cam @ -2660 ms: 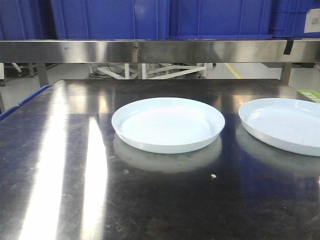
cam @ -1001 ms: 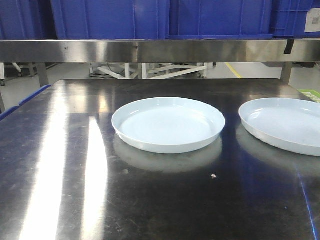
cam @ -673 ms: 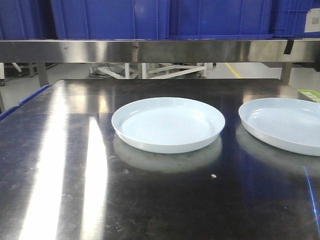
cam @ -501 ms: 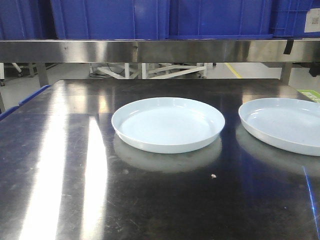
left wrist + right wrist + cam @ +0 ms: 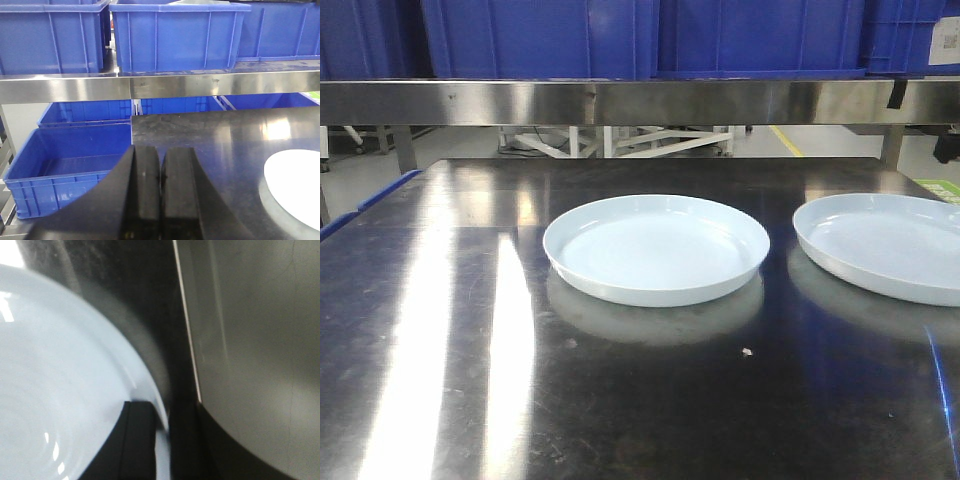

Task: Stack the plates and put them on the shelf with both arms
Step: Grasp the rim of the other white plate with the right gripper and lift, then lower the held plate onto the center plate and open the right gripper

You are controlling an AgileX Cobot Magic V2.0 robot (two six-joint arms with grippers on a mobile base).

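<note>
Two white plates lie on the dark steel tabletop. One plate [image 5: 656, 248] sits in the middle; the other plate [image 5: 885, 245] is at the right edge, partly cut off. In the right wrist view my right gripper [image 5: 161, 412] is shut on this right plate [image 5: 60, 390], its rim between the two fingers. My left gripper [image 5: 160, 152] is shut with nothing in it, hovering over the table's left part, and a plate [image 5: 295, 185] shows to its right. The steel shelf [image 5: 620, 100] runs across the back, above the table.
Big blue crates [image 5: 650, 35] stand on the shelf. More blue crates [image 5: 65, 165] sit low, left of the table. A dark part of the right arm [image 5: 947, 148] shows at the right edge. The table edge [image 5: 187, 340] runs close beside the right plate.
The right plate has shifted slightly to the left. A dark arm part has come into view at the right edge. The middle plate has not moved.
</note>
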